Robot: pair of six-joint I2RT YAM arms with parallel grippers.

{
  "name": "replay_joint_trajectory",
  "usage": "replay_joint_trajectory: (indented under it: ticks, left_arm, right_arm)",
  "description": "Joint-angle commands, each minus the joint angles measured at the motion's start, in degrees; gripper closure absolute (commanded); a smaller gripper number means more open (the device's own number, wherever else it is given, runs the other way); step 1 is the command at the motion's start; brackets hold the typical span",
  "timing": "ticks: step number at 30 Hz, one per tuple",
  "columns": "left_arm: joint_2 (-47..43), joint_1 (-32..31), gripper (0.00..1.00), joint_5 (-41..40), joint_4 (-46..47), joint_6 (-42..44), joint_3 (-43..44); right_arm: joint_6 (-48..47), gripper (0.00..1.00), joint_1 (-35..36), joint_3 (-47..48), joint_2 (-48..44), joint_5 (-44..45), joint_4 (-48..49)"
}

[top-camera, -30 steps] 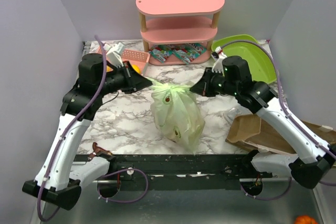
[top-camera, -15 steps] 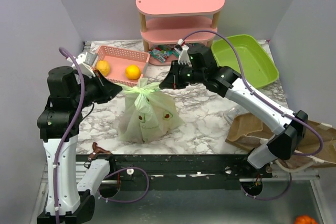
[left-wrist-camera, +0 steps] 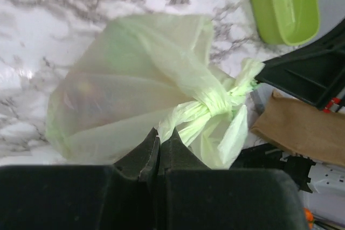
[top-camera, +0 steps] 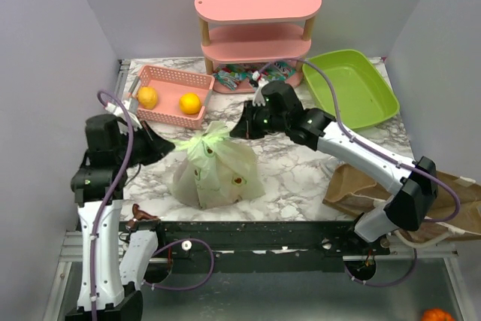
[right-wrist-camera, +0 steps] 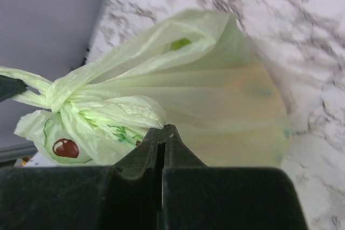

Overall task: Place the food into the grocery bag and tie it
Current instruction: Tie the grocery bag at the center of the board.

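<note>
Knotted pale-green translucent plastic bag [top-camera: 214, 171] sits on marble desk [top-camera: 301, 163] btwn my L pincer [top-camera: 167, 148] & R pincer [top-camera: 234, 128], each clenched on a knot tail, arms stretched inward.

The white marble-patterned table [top-camera: 301, 157] carries the knotted grocery bag [top-camera: 214, 174] near its front edge, with a flattened brown paper bag [top-camera: 376, 189] at the front right. Along the back stand a pink basket [top-camera: 174, 74], a pink shelf unit [top-camera: 258, 1] with snack packets [top-camera: 239, 77] at its foot, and a green tray [top-camera: 391, 100].
</note>
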Motion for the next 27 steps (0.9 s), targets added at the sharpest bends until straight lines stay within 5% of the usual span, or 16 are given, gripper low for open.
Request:
replay_joint_trajectory:
  ticks: [1,6,13,16,22,27]
  left_arm:
    - [-6.26,1.46,1.00,-3.46,5.51,-5.72,-16.64]
    - [-8.63,1.46,1.00,-2.12,7.83,-7.76,-26.06]
    - [-8.08,1.44,1.00,0.09,9.44,-8.38,-23.67]
    - [-8.19,1.41,0.88,0.05,9.20,-8.39,-22.36]
    - [-9.57,1.45,0.41,0.75,8.77,-7.45,-19.62]
    - [-10.79,1.41,0.17,-1.64,6.15,-6.57,-18.20]
  right_arm:
    - [0.48,0.99,-1.54,-9.73,-1.21,7.28,-2.26]
    - [1.09,0.99,-1.53,-12.77,-2.93,9.74,-2.84]
    - [-0.56,0.99,-1.50,-6.43,-1.09,8.99,-6.51]
    - [-0.85,0.88,-1.51,-4.55,-0.93,8.34,-7.06]
    - [-1.04,0.35,-1.54,0.37,-0.89,9.65,-9.22]
    - [-0.36,0.22,-1.54,4.17,-0.15,14.52,-10.50]
